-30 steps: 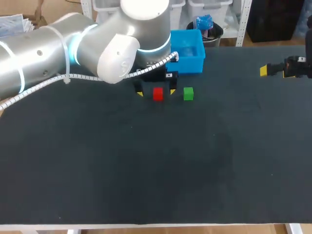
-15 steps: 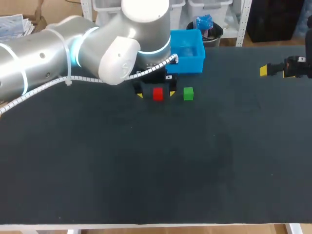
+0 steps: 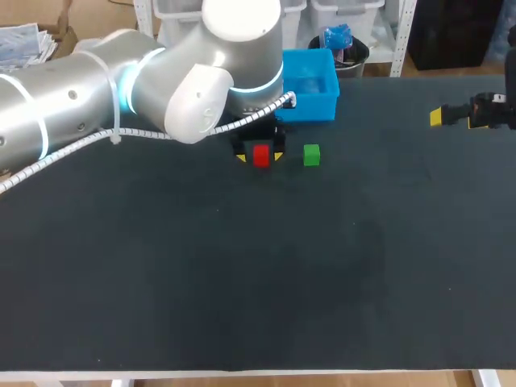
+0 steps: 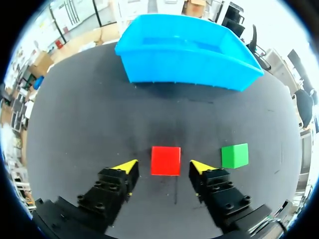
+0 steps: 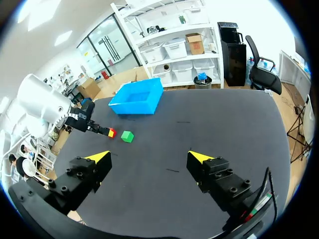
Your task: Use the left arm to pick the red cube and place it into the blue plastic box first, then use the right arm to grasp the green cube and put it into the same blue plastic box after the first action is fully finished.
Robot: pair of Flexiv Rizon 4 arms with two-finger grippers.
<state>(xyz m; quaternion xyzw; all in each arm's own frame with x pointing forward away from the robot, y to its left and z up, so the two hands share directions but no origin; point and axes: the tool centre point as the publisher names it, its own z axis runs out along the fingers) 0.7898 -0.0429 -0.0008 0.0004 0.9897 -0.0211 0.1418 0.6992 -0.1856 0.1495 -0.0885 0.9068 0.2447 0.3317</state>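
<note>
Between left tool (image 4: 164, 165) tips — red cube (image 4: 165, 160), untouched

In the head view, the blue box (image 3: 316, 84) is partly hidden by the left arm (image 3: 89, 101) at upper left; the right arm (image 3: 493, 113) is cut off at the right edge.

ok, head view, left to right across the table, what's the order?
red cube → green cube → right end effector. Left out: left end effector, its fingers either side of the red cube; blue plastic box, directly behind the green cube.
</note>
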